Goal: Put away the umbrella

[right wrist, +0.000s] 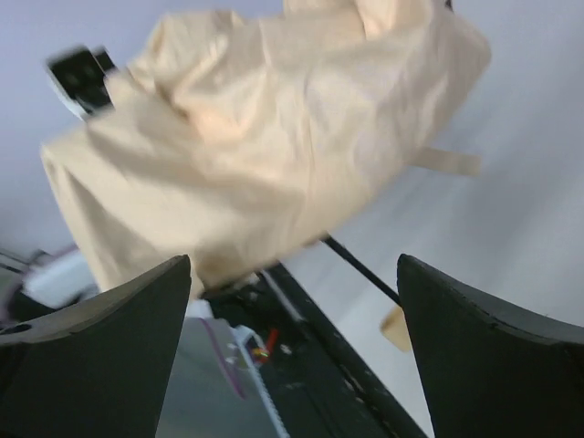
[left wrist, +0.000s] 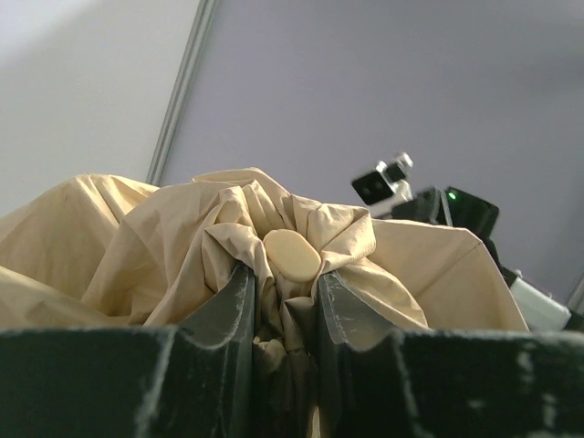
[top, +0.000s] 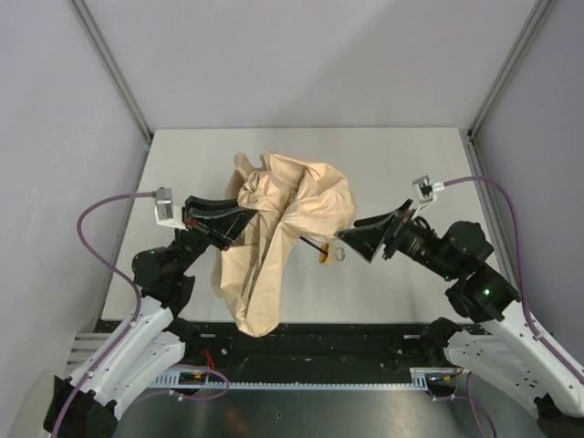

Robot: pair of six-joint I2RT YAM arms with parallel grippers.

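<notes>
1. Tan fabric of the umbrella (top: 287, 214) bulges crumpled over the middle of the table (top: 411, 164), between the two arms.
2. The left gripper (left wrist: 285, 278) pinches the bunched canopy just below its round cap (left wrist: 292, 255).
3. The right gripper (top: 354, 245) stands spread wide, holding nothing, just beside the pale handle (top: 326, 256).
4. The black shaft (right wrist: 360, 269) runs out from under the fabric toward that handle.

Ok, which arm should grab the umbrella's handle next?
Right, probably. The right gripper is open and faces the handle and black shaft. The left gripper is shut on the umbrella at its canopy tip, away from the handle.
</notes>
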